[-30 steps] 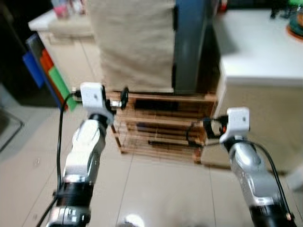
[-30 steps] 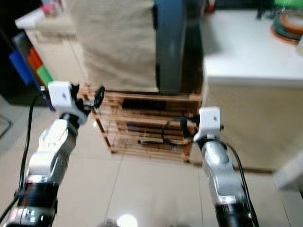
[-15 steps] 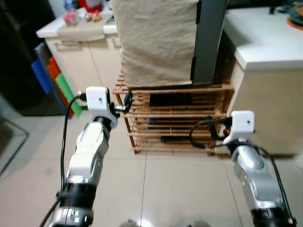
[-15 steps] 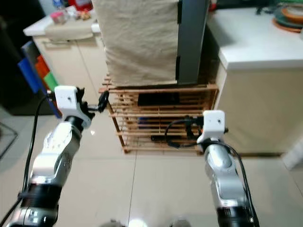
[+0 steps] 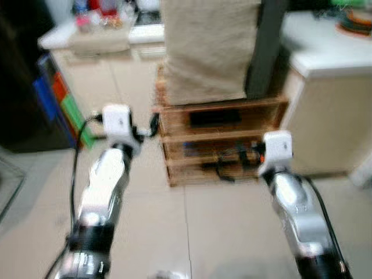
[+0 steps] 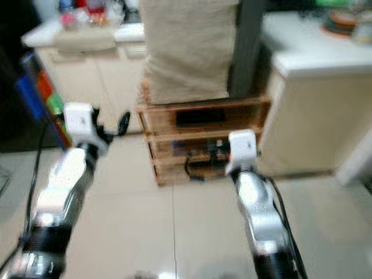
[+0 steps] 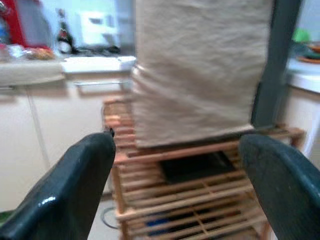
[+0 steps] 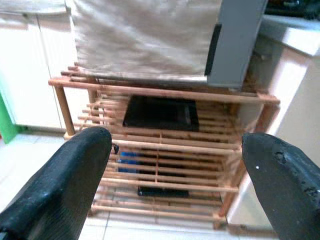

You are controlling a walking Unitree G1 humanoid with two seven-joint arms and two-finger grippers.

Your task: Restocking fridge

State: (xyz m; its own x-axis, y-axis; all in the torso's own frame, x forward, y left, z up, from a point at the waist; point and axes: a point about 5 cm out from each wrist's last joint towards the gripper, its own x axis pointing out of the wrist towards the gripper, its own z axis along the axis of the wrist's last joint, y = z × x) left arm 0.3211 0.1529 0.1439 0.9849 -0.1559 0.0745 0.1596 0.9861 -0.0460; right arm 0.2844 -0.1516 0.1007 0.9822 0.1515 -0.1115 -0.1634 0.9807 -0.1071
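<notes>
A tall grey appliance (image 5: 266, 46), partly draped in a beige cloth (image 5: 206, 52), stands on a low wooden slatted rack (image 5: 232, 106) ahead of me. Both arms are raised in front of the rack. My left gripper (image 5: 152, 124) is open, level with the rack's top left corner and short of it; its fingers (image 7: 75, 190) stand wide apart with nothing between them. My right gripper (image 5: 235, 158) is open too, facing the rack's lower shelves, fingers (image 8: 75, 175) spread and empty. A flat black item (image 8: 159, 112) lies on the rack's upper shelf.
A white counter (image 5: 325, 49) on a beige cabinet stands to the right of the rack. To the left is a cabinet counter (image 5: 87, 38) with bottles, and blue, red and green boards (image 5: 58, 99) lean beside it. Pale floor tiles (image 5: 203, 232) lie between me and the rack.
The whole picture has shifted and blurred, so the camera has moved; the rack sits a little more to the right. Both arms keep the same raised pose with fingers apart.
</notes>
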